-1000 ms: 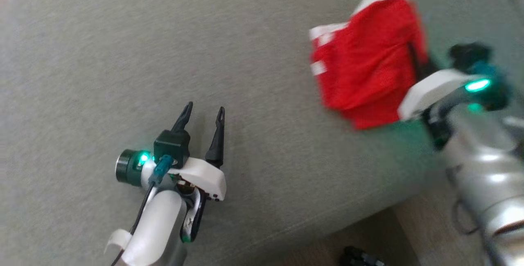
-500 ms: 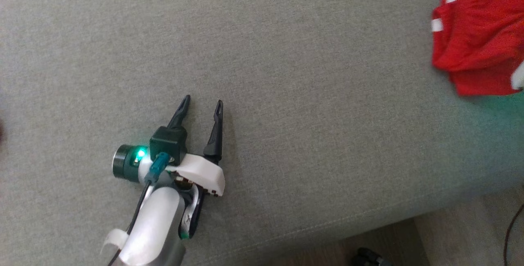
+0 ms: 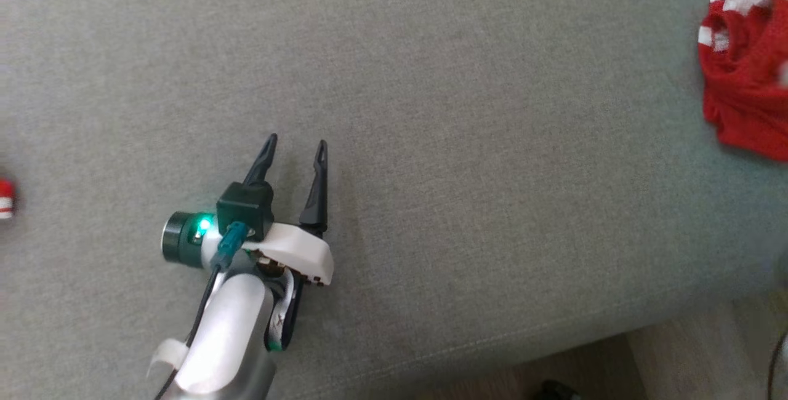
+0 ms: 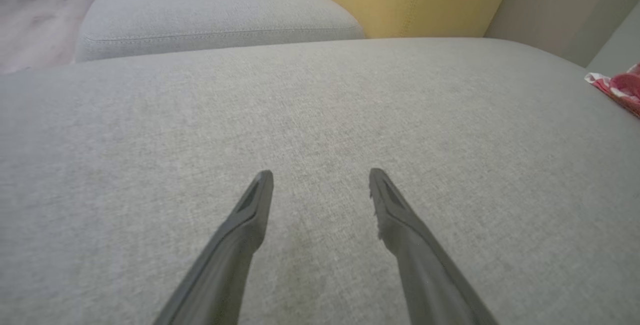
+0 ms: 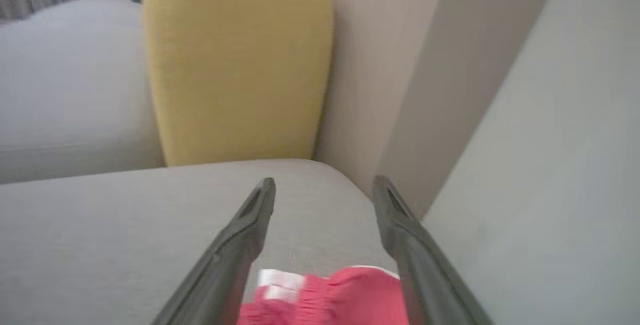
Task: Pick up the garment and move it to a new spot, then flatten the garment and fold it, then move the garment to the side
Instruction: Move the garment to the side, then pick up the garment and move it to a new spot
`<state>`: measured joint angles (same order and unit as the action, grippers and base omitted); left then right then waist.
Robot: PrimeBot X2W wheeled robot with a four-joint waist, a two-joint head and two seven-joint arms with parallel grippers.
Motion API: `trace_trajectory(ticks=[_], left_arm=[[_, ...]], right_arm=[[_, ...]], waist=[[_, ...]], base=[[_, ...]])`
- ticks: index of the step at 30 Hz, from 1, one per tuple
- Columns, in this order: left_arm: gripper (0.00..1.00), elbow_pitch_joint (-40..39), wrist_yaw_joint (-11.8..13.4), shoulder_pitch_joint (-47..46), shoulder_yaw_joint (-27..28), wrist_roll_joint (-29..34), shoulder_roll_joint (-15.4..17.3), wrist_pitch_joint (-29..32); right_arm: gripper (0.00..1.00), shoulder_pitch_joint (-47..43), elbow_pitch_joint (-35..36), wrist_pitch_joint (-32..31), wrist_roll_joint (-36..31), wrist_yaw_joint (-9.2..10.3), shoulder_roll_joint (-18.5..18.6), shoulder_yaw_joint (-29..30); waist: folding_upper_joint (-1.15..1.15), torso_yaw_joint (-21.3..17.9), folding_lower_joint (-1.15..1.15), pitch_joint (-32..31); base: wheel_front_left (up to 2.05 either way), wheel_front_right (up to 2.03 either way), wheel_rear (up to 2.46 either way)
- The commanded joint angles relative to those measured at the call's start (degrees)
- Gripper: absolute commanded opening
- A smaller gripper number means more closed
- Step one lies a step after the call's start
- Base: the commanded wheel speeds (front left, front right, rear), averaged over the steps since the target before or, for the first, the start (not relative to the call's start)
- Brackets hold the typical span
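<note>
The red garment (image 3: pixel 745 89) with white trim lies crumpled on the grey sofa cushion (image 3: pixel 468 141), at the far right edge of the head view. Its edge also peeks in at the right of the left wrist view as the garment (image 4: pixel 620 86). My right gripper (image 5: pixel 325 185) hovers above it, open, with the garment (image 5: pixel 335 297) low between the fingers' bases and the tips clear of the cloth. My left gripper (image 3: pixel 294 144) is open over bare cushion, far left of the garment, and the left gripper (image 4: pixel 321 177) holds nothing.
A yellow back cushion (image 5: pixel 235 60) stands behind the seat, with a pale wall panel (image 5: pixel 400 75) and a grey armrest (image 5: pixel 550 165) to its right. The sofa's front edge (image 3: pixel 554 326) meets wooden floor below. A small red and white object (image 3: pixel 5 198) sits at the far left.
The right arm has carried the garment to the right, so it now sits at the right edge of the head view and the right arm has left that view. The garment went from hanging bunched at the right gripper to lying on the cushion.
</note>
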<state>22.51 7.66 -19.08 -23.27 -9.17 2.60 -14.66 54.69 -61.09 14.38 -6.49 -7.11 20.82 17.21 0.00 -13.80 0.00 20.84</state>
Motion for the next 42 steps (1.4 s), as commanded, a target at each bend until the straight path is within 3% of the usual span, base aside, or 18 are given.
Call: trace_trajectory(ticks=[1, 7, 14, 23, 42], left_arm=[[1.00, -2.07, 0.61, -0.34, 2.04, -0.16, 0.28, -0.34], [1.00, -2.59, 1.95, 1.33, 3.69, -0.76, 0.28, -0.34], [1.00, -2.70, 3.39, 3.16, 5.06, -1.70, 0.28, -0.34], [1.00, -1.93, 4.42, 6.51, 7.52, -2.25, 0.28, -0.34], [1.00, -2.27, 4.40, 13.02, 13.49, -1.95, 0.28, -0.34]], right_arm=[[1.00, -1.95, 3.40, 0.62, -0.07, -0.37, -2.64, -1.24], [1.00, -7.46, 13.81, 0.62, 3.81, -0.37, -12.15, -8.85], [1.00, -18.19, 22.73, 0.62, 10.72, -0.37, -16.92, -14.14], [1.00, -30.25, 28.53, 0.62, 16.55, -0.37, -17.91, -16.72], [1.00, -39.15, 29.66, 0.62, 19.51, -0.37, -17.94, -24.31]], waist=[[0.00, 0.42, 0.00, -0.88], [0.00, 2.76, 0.00, -4.23], [0.00, 7.55, 0.00, -7.97], [0.00, 11.70, 0.00, -12.93], [0.00, 11.13, 0.00, -19.09]], base=[[0.00, 0.00, 0.00], [0.00, 0.00, 0.00], [0.00, 0.00, 0.00], [0.00, 0.00, 0.00], [0.00, 0.00, 0.00]])
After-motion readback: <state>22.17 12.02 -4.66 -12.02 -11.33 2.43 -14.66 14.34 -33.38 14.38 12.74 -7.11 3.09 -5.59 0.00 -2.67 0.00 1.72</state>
